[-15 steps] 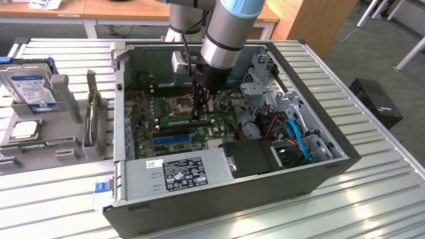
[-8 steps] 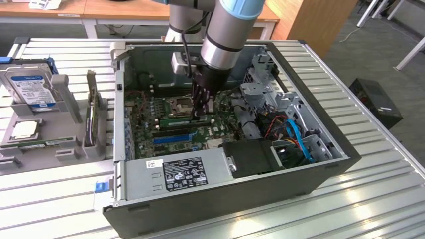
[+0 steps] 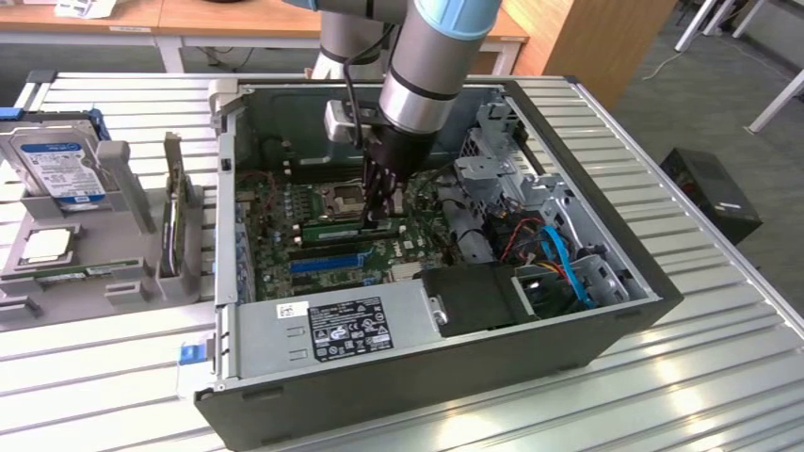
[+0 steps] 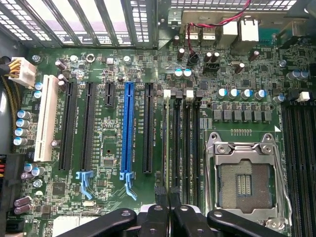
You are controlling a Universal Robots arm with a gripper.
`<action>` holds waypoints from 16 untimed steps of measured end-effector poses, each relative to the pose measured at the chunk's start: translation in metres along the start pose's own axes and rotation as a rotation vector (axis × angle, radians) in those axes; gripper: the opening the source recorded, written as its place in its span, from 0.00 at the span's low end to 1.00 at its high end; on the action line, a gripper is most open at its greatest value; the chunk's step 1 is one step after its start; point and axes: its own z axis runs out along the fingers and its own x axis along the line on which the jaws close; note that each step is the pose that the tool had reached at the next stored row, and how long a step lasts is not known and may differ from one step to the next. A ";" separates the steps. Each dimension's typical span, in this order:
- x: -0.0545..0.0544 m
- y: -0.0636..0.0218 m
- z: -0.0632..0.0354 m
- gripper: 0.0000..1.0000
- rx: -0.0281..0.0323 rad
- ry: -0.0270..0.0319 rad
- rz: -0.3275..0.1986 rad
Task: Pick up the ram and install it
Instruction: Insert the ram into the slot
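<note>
The ram (image 3: 337, 229) stands on edge among the long black memory slots (image 4: 190, 148) of the motherboard (image 4: 108, 64), inside the open computer case (image 3: 635, 315) that lies on the slatted counter (image 3: 716, 377). The claw (image 3: 375, 218) reaches straight down into the case, its fingers drawn narrow and closed on the stick's upper edge. In the wrist view the ram (image 4: 168, 148) runs as a thin strip away from the claw (image 4: 168, 193), between the blue expansion slot (image 4: 128, 128) and the processor socket (image 4: 244, 177).
</note>
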 end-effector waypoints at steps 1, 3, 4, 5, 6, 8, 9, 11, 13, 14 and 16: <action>0.000 0.0000 0.0001 0.12 0.0001 -0.0002 0.000; 0.000 0.0000 0.0001 0.12 0.0001 -0.0002 0.000; 0.000 0.0000 0.0001 0.12 0.0000 -0.0002 0.000; 0.000 0.0000 0.0001 0.12 0.0001 -0.0001 0.000; 0.000 0.0000 0.0001 0.12 0.0000 -0.0002 0.000; 0.000 -0.0001 0.0001 0.13 0.0002 -0.0002 0.000; 0.000 0.0000 0.0001 0.19 0.0002 -0.0003 0.000; 0.000 0.0000 0.0001 0.19 0.0001 -0.0003 0.000; 0.000 0.0000 0.0001 0.19 0.0001 -0.0003 0.000; 0.000 0.0000 0.0001 0.19 0.0001 -0.0003 0.000; 0.000 0.0000 0.0000 0.19 0.0000 -0.0001 0.000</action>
